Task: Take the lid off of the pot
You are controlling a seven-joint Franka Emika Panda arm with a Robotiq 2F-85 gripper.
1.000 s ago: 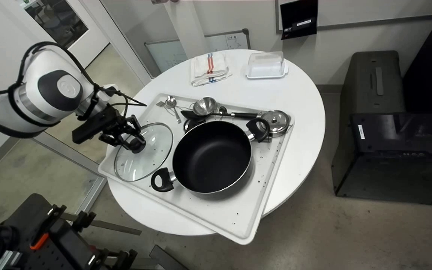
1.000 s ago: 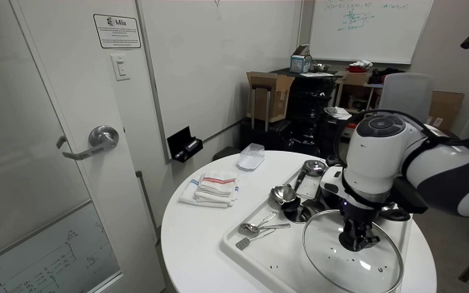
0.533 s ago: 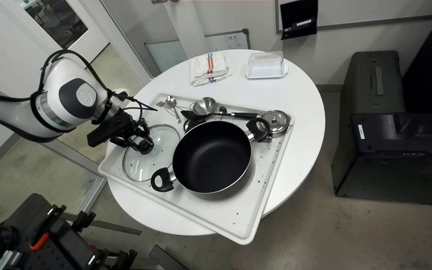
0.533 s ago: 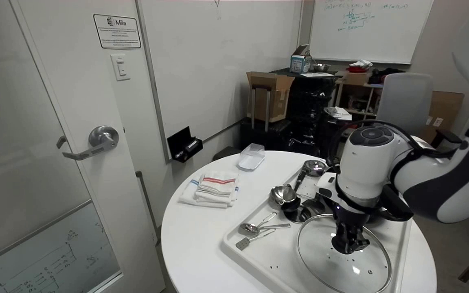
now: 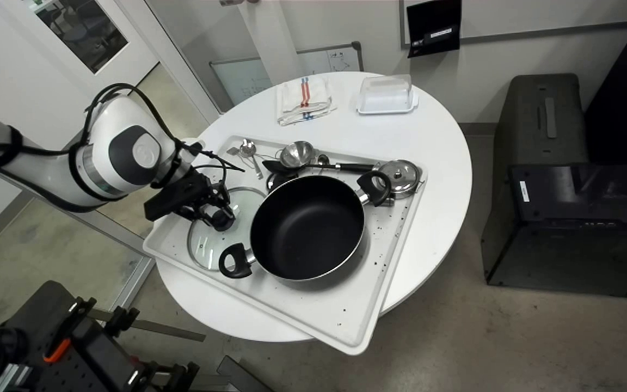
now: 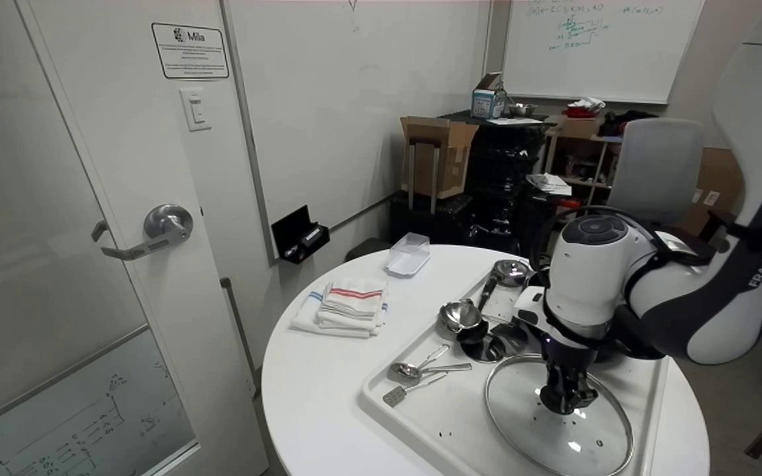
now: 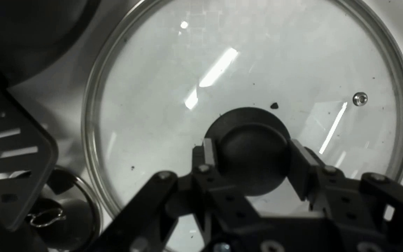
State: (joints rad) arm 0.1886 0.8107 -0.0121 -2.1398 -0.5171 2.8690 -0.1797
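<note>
OK — blk fingers (image 7: pixel 299 171) grip both sides of the round blk knob (image 7: pixel 254 154) on the round, silver-rimmed clear-glass lid (image 7: pixel 159 122); lid's off — just beside the wide round blk pot (image 5: pixel 308 228).

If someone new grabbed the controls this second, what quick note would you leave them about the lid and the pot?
End effector: closed on the knob of the lid.
Lid: beside the pot, not on it; I can't tell whether it rests on the tray or hangs just above.
Pot: uncovered, standing on the tray.
Done: the lid is off.
Left: probably just set the lid down if it isn't already, release the knob and back away.
</note>
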